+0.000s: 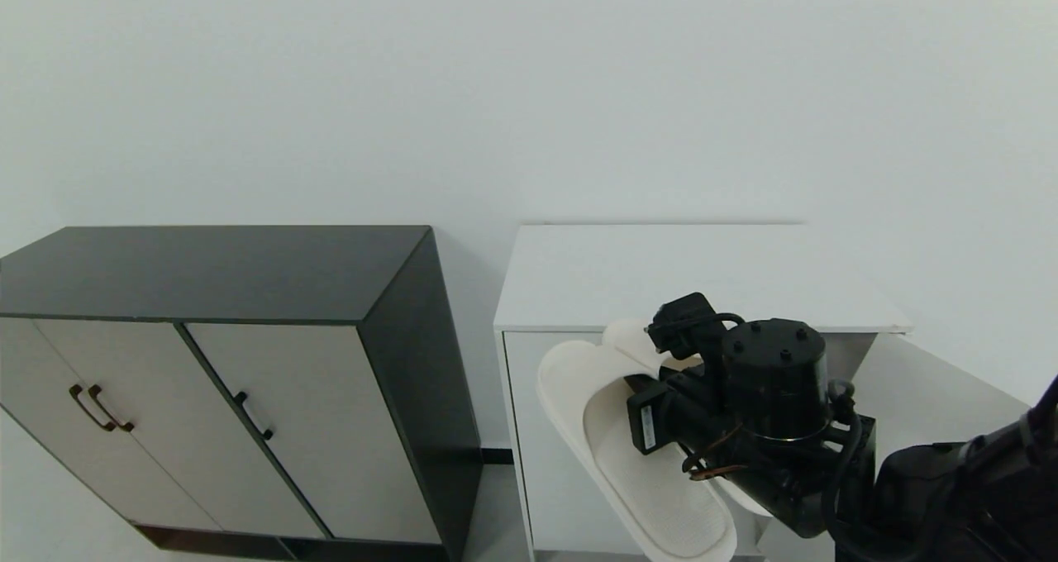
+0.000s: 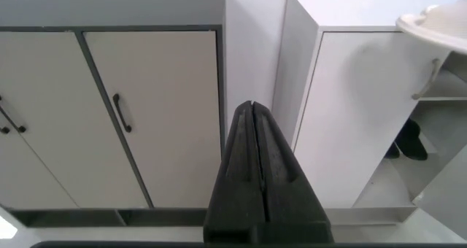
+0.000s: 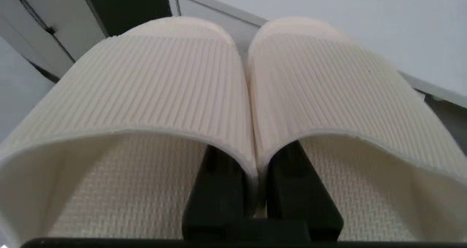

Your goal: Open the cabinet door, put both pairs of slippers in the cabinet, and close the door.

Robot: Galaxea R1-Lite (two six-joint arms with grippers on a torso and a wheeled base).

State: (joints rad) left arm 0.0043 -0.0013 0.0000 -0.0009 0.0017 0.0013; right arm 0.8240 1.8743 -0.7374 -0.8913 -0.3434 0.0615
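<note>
Two slippers [image 3: 146, 80] clamped by right end effector [image 3: 255, 200]; left end effector [image 2: 253, 117] clenched empty.

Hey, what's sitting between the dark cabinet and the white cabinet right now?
Nothing stands there. The head view shows a narrow bare gap between the dark cabinet and the white cabinet: only wall and floor.
</note>
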